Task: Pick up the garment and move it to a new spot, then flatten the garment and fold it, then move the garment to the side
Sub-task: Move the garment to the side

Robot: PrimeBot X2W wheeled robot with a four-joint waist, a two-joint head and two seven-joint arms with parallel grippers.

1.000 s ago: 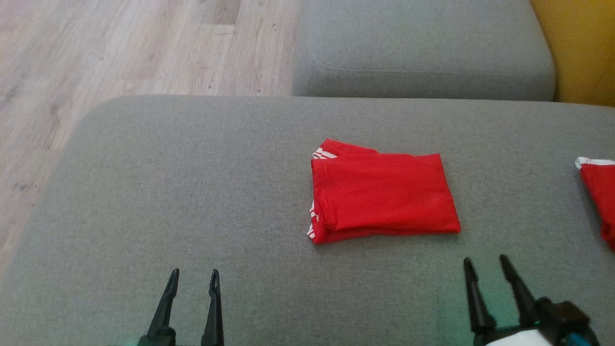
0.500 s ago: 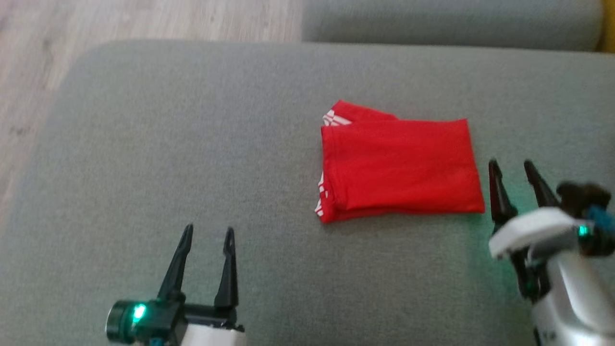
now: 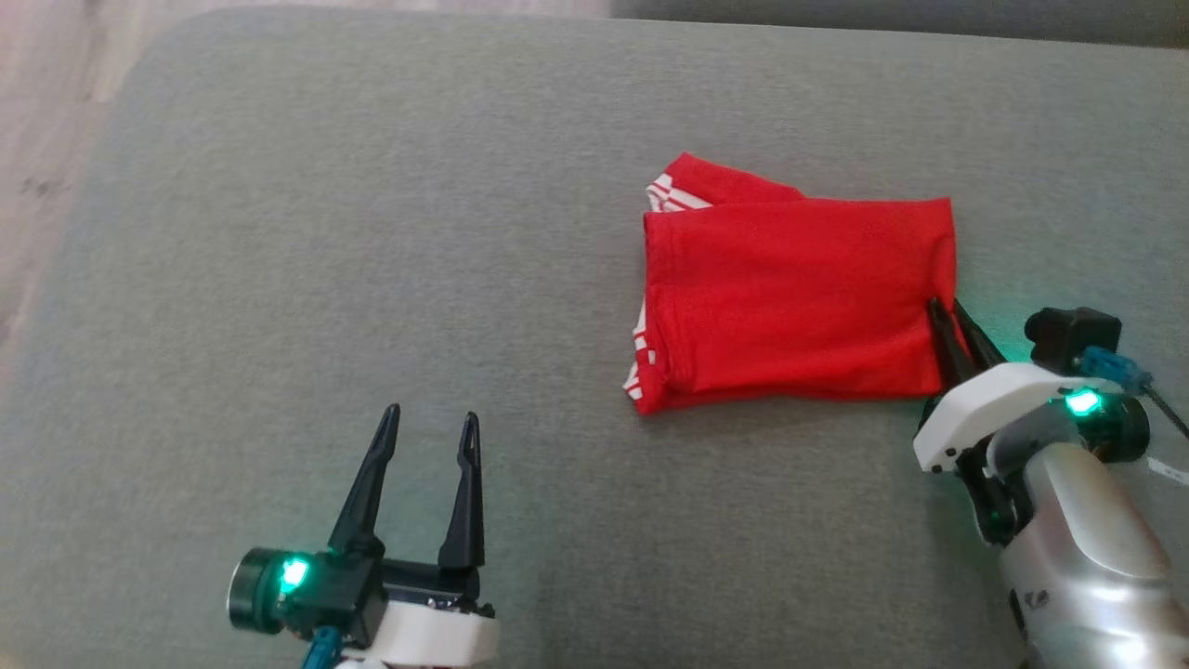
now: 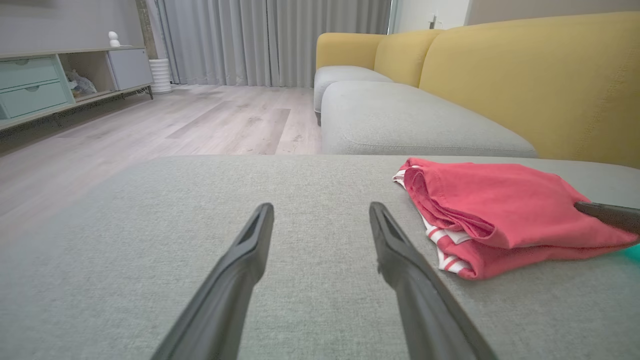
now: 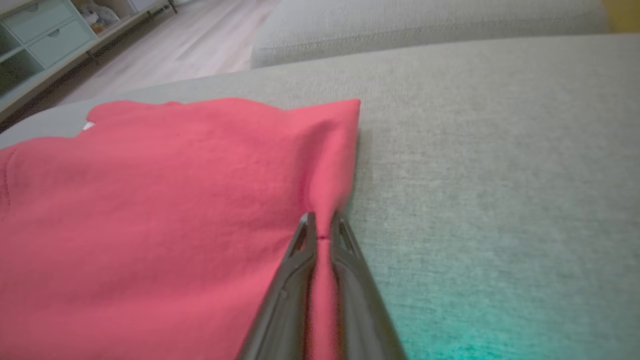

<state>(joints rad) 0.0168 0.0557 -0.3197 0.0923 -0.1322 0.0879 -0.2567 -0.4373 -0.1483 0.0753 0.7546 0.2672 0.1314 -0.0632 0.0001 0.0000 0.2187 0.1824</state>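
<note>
One folded red garment (image 3: 799, 297) lying right of centre on grey cushion (image 3: 325, 232); second grey cushion (image 4: 410, 117) sitting behind. Right gripper (image 3: 946, 310) pinching garment's right edge, jaws nearly closed on cloth. Left gripper (image 3: 432, 423) hovering well apart, jaws standing wide, holding nothing. Yellow sofa back (image 4: 525, 75), wood floor (image 4: 200, 115), grey curtains (image 4: 250, 40) showing beyond.
</note>
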